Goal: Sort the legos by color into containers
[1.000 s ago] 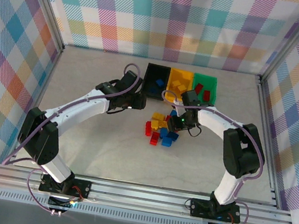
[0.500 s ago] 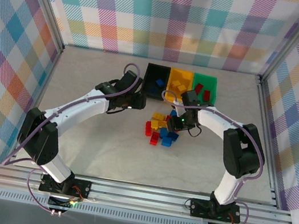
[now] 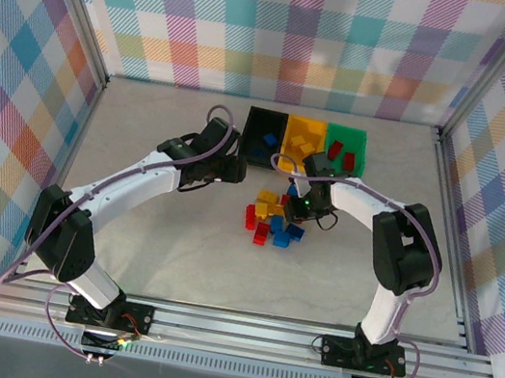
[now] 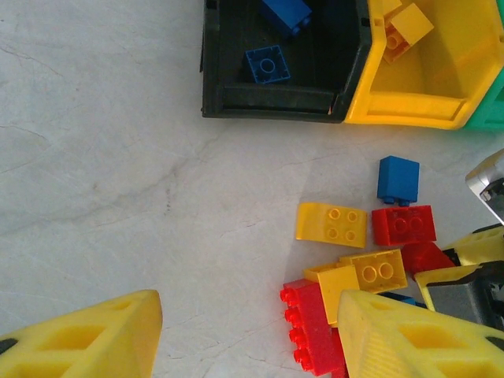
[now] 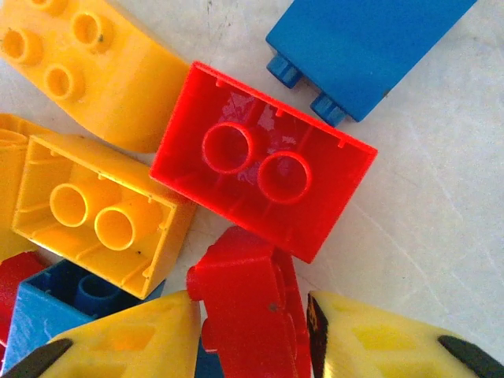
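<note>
Progress: the sorting is standing partway; some legos are sitting in the containers and more are lying loose.
Blue sorted: the black bin (image 4: 268, 104) is holding two blue bricks (image 4: 268, 64).
Yellow sorted: the yellow bin (image 4: 409, 120), touching the black bin's side, is holding several yellow bricks (image 4: 409, 25).
Red sorted: the green bin (image 3: 363, 146), at the right end of the row, is holding a few red bricks (image 3: 337, 148).
Colour rule: judging from the contents, blue is going to black, yellow to yellow, red to green.
Unsorted stock: the loose pile (image 3: 272, 222) is lying on the table (image 4: 102, 157) just in front of the bins, with around ten bricks of all three colours mixed together.
Right gripper: the right gripper (image 5: 250, 331) is sitting low in the pile, its fingers closing in on both flanks of a red brick (image 5: 239, 276); the brick is lying among its neighbours, not yet lifted.
Left gripper: the left gripper (image 4: 248, 319) is hovering to the left of the pile with jaws spread wide and nothing between them.
Step in hand: picking the red brick; its likely destination is the green bin.
Remaining work: roughly half of the bricks are waiting to be carried to their bins.
</note>
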Controlling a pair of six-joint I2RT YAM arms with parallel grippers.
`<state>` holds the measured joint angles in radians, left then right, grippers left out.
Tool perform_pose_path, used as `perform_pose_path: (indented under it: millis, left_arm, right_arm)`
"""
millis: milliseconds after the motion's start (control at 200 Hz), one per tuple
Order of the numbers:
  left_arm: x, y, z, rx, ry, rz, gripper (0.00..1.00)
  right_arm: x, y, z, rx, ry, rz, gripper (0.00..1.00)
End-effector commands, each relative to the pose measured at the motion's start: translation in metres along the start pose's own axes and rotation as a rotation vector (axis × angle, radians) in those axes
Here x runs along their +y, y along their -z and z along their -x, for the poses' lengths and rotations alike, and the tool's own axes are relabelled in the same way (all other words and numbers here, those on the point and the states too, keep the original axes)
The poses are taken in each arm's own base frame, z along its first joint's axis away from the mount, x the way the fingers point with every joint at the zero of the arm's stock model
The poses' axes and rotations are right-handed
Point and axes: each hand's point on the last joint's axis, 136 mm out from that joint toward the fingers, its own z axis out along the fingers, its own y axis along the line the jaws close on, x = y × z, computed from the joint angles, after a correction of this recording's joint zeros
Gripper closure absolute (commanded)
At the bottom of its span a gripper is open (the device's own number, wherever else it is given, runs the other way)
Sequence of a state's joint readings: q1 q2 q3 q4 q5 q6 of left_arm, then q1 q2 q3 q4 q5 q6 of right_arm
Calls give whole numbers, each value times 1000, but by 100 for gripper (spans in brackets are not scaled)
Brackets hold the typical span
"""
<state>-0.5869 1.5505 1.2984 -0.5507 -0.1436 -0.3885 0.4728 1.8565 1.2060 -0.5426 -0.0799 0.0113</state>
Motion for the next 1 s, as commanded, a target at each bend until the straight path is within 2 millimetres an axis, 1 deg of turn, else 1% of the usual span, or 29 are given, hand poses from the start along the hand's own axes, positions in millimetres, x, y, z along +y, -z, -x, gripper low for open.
perform_pose_path:
  millis: [0, 125, 270, 375, 440, 535, 645, 765, 870, 995]
  left_arm:
    - [6, 12, 0, -10, -6, 12, 39]
    - [6, 14, 0, -11, -8, 11, 39]
    - [6, 15, -1, -12, -7, 5, 40]
    - [6, 17, -1, -13, -6, 3, 40]
    - [6, 19, -2, -13, -6, 1, 40]
    - [6, 22, -2, -18, -7, 0, 40]
    - [5, 23, -7, -11, -11, 2, 40]
    - [4, 21, -14, 5, -19, 8, 40]
    - [1, 23, -18, 12, -26, 7, 40]
    - [-4, 24, -25, 21, -43, 2, 40]
  right_arm:
    - [1, 4, 8, -12, 3, -13, 62]
    - [-1, 11, 13, -35, -1, -33, 69]
    - [-5, 18, 17, -49, -3, -56, 73]
    - [-14, 32, 21, -70, -27, -82, 74]
    - [-24, 45, 26, -95, -65, -95, 75]
    - [-43, 68, 39, -144, -118, -113, 75]
    - [-66, 95, 61, -216, -161, -147, 76]
    - [-97, 116, 85, -270, -223, -190, 76]
    - [-122, 125, 105, -295, -258, -224, 76]
    - [-149, 123, 125, -303, -282, -263, 75]
